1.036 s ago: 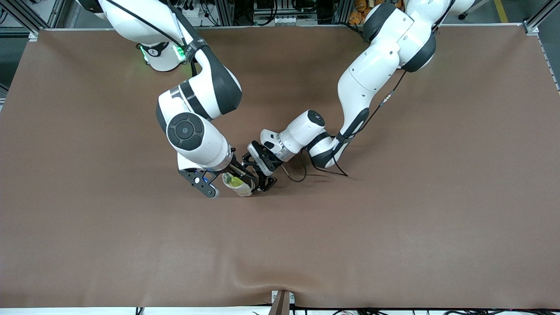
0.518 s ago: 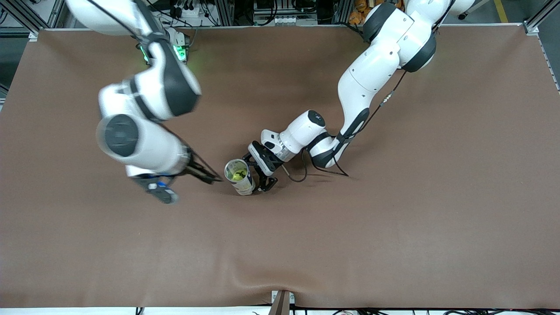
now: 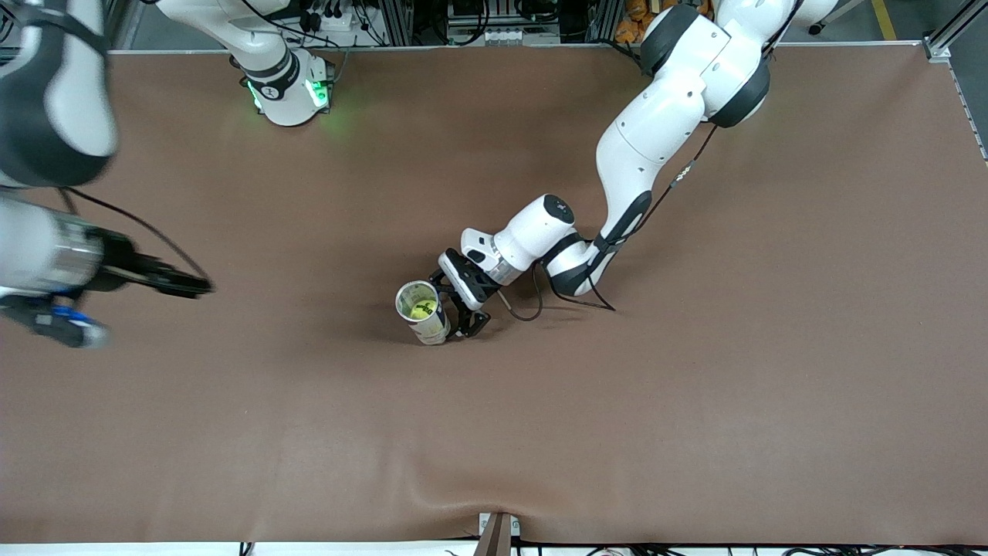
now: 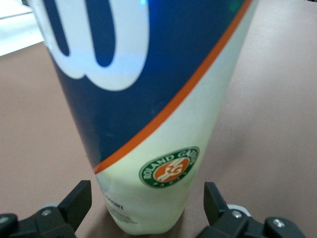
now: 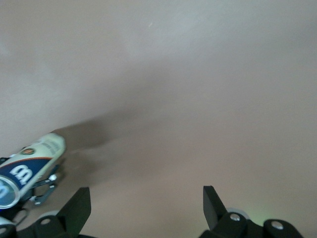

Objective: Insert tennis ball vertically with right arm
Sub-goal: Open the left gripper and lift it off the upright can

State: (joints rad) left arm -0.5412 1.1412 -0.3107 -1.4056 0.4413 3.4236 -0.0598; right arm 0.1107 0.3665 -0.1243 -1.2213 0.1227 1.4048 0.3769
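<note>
Tennis ball, yellow-green and fuzzy, sits down inside the can, which stands upright near the middle of the brown table. We see the ball through the can's open round mouth.

A second ago the right gripper hung over that mouth and hid it. Now it has swung away and hangs over the bare mat at the right arm's end of the table. In the right wrist view its black fingers stand wide apart with nothing between them, and the can shows small and well apart from them.

The can itself has not shifted. It is a smooth, glossy cylinder with a dark blue upper band bearing a white letter, a thin orange stripe and a pale lower part carrying a round green-and-orange badge, as we see close up in the left wrist view.

The left gripper has stayed low at the can's base on the side toward the left arm, its jaws spread wide. Its dark fingertips flank the can, one on each side, with a sliver of mat showing between each tip and the can wall.

The table cover is matte and faintly rippled along its nearest edge.
</note>
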